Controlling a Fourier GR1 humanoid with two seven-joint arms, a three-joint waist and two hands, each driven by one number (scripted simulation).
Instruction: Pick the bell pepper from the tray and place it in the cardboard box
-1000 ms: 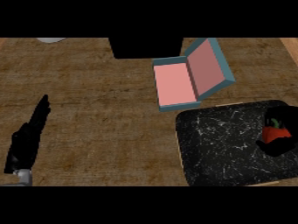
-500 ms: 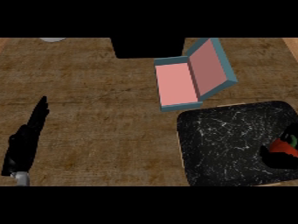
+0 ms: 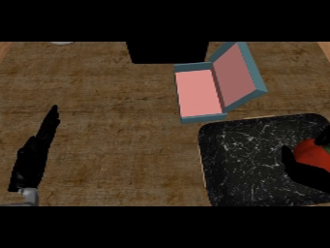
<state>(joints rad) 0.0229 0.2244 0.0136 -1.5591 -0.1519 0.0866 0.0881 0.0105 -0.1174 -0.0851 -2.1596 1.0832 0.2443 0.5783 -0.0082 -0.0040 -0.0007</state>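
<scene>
Our right hand (image 3: 311, 173) has its fingers curled round the bell pepper (image 3: 320, 156) over the tray (image 3: 249, 160); our left hand (image 3: 33, 154) rests with straight fingers.

Brown wood-grain counter (image 3: 110, 97), black block (image 3: 167, 52) at back edge, pale obj (image 3: 62, 43) top-left

One bell pepper (image 3: 317, 154), one tray (image 3: 246, 155), one cardboard box (image 3: 214, 87), two hands (image 3: 32, 152) (image 3: 314, 177)

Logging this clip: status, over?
Right hand curled round red bell pepper over black tray. Left hand open, resting. Pink-lined box open, unobstructed.
</scene>
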